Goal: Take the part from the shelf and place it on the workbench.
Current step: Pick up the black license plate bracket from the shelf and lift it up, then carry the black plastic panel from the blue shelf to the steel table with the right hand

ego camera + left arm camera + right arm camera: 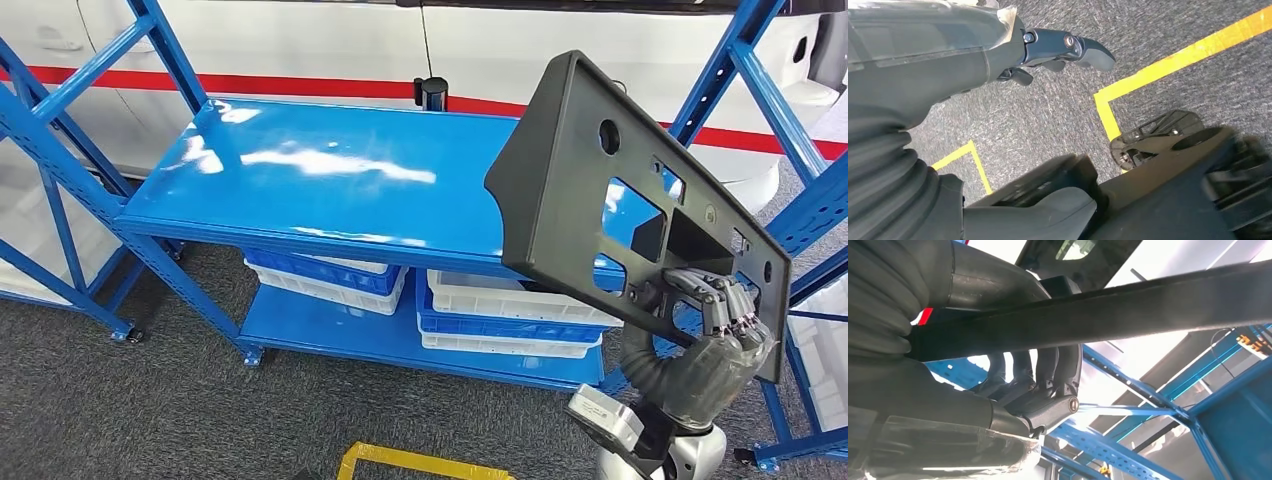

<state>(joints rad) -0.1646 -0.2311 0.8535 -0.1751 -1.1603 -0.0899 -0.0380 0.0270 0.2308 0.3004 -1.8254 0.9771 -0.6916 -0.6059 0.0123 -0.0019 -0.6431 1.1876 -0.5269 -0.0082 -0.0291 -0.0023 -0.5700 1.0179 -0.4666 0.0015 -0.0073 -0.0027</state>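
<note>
Nearest to us in the head view, our right hand (pixel 715 320) grips the part (pixel 600 190), a flat black plastic panel with a round hole, rectangular cut-outs and small mounting holes. Our fingers (pixel 725 300) curl over its lower right edge, and the panel stands tilted in the air in front of the shelf (pixel 330 170), clear of the glossy blue top deck. We read no writing or label on the panel's face. In the right wrist view the same hand (pixel 1033 385) has its dark fingers (pixel 1063 365) wrapped round the panel's edge (pixel 1128 315), which crosses the picture as a dark bar.

On the lower deck of the shelf sit blue and white crates (pixel 500 310), stacked in two piles. Behind the shelf stands a white vehicle body with a red stripe (pixel 250 85); we see no lettering on it.

Our left hand (pixel 1048 55) hangs over grey carpet (pixel 1048 120) marked with yellow tape lines (pixel 1168 62). Its fingers (pixel 1093 50) are loosely bent and apart, holding nothing.
</note>
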